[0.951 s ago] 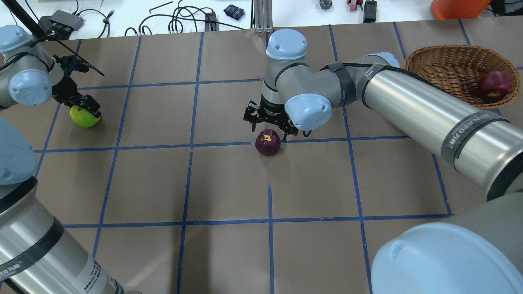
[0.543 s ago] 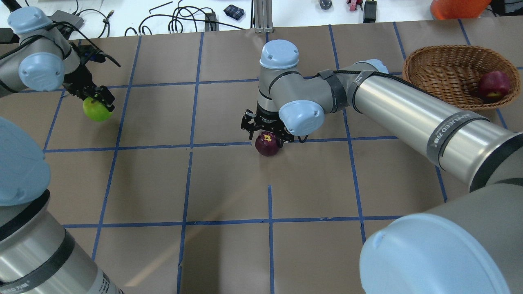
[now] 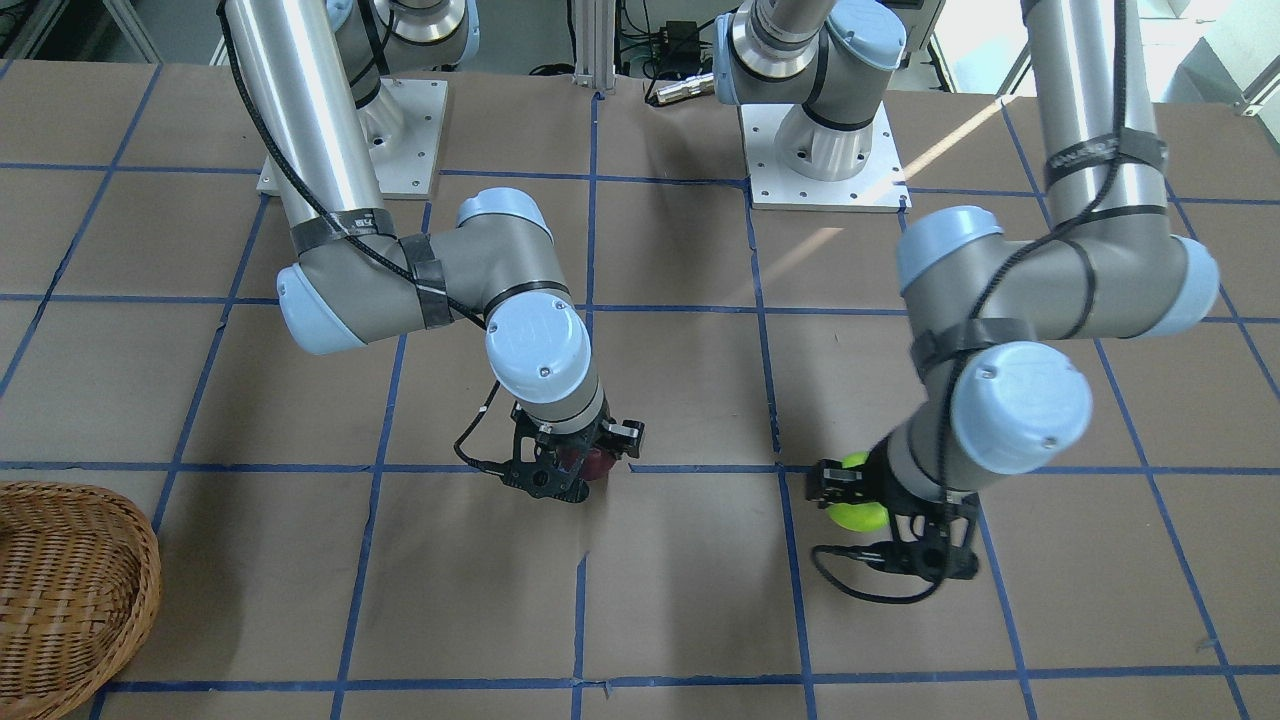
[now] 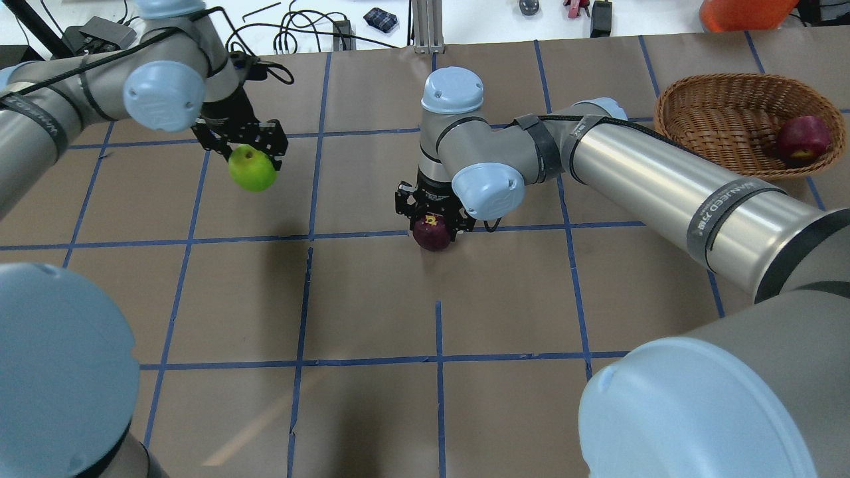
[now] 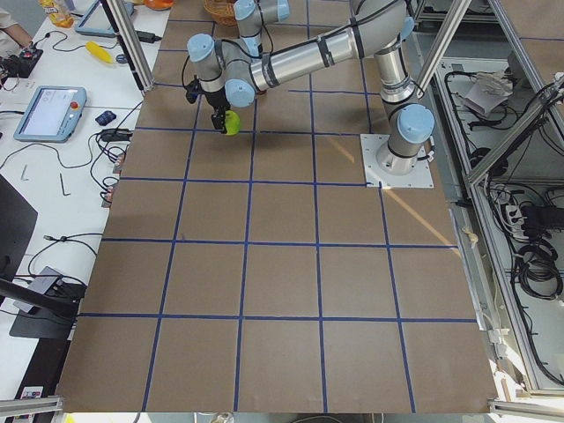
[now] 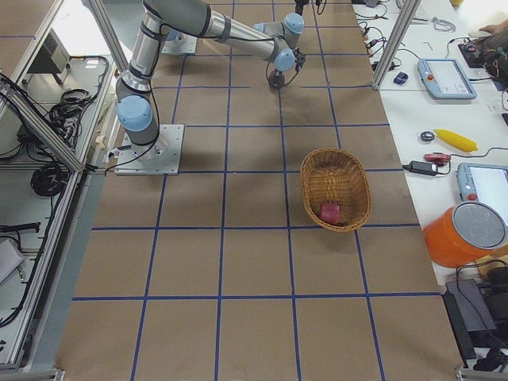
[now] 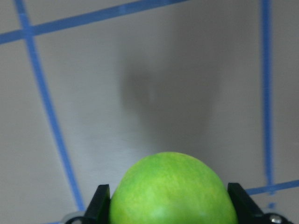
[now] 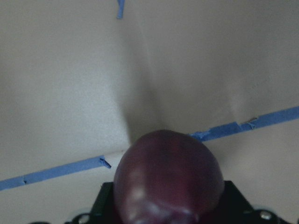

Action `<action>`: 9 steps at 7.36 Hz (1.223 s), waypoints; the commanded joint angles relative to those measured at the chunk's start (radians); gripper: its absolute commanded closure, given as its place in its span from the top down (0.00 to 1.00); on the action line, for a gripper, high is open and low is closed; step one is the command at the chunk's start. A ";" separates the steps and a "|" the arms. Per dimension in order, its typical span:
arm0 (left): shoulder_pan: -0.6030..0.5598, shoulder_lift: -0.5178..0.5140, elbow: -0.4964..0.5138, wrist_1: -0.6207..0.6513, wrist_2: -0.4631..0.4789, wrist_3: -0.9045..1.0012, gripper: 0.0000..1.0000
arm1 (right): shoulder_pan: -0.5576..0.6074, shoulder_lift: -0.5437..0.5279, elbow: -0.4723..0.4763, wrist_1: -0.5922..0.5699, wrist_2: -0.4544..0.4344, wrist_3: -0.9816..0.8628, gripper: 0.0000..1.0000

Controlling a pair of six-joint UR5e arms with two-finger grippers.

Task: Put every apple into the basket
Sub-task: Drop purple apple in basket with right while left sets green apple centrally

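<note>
My left gripper (image 4: 249,151) is shut on the lime green apple (image 4: 252,170) and holds it above the table, left of centre. The green apple fills the left wrist view (image 7: 173,191) between both fingers and shows in the front view (image 3: 858,505). My right gripper (image 4: 433,226) is down over the dark maroon apple (image 4: 431,236) at the table's middle, its fingers against the apple's sides. In the right wrist view the maroon apple (image 8: 168,179) sits between the jaws. The red apple (image 4: 803,139) lies inside the wicker basket (image 4: 717,99) at the far right.
The table (image 4: 372,305) is brown paper with a blue tape grid. Cables and small items (image 4: 299,30) lie on the white surface beyond the far edge. An orange container (image 4: 744,13) stands behind the basket. The right arm's long link (image 4: 664,179) stretches between the maroon apple and the basket.
My left gripper has lifted the green apple and carried it to the right. My right gripper has come down over the maroon apple and closed on it.
</note>
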 commanded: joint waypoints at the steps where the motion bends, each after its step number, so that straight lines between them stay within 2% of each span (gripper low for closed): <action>1: -0.159 -0.011 -0.038 0.074 -0.008 -0.256 0.36 | -0.050 -0.087 0.001 0.045 -0.049 -0.041 0.00; 2: -0.208 -0.031 -0.077 0.132 -0.065 -0.341 0.36 | -0.136 -0.130 0.002 0.107 -0.118 -0.121 0.00; 3: -0.245 -0.039 -0.129 0.239 -0.091 -0.385 0.36 | -0.255 -0.170 0.004 0.138 -0.128 -0.194 0.00; 4: -0.278 -0.045 -0.156 0.276 -0.099 -0.425 0.36 | -0.367 -0.208 0.002 0.159 -0.160 -0.304 0.00; 5: -0.317 -0.043 -0.153 0.278 -0.146 -0.490 0.37 | -0.470 -0.224 0.001 0.153 -0.238 -0.485 0.00; 6: -0.351 -0.040 -0.170 0.275 -0.149 -0.499 0.46 | -0.576 -0.221 -0.007 0.136 -0.266 -0.685 0.00; 7: -0.353 -0.046 -0.173 0.278 -0.157 -0.521 0.64 | -0.671 -0.208 -0.021 0.073 -0.265 -0.820 0.00; 8: -0.355 -0.043 -0.171 0.278 -0.157 -0.536 1.00 | -0.708 -0.160 -0.042 0.014 -0.266 -0.907 0.00; 9: -0.362 -0.033 -0.171 0.275 -0.157 -0.550 1.00 | -0.740 -0.105 -0.097 -0.044 -0.268 -0.993 0.00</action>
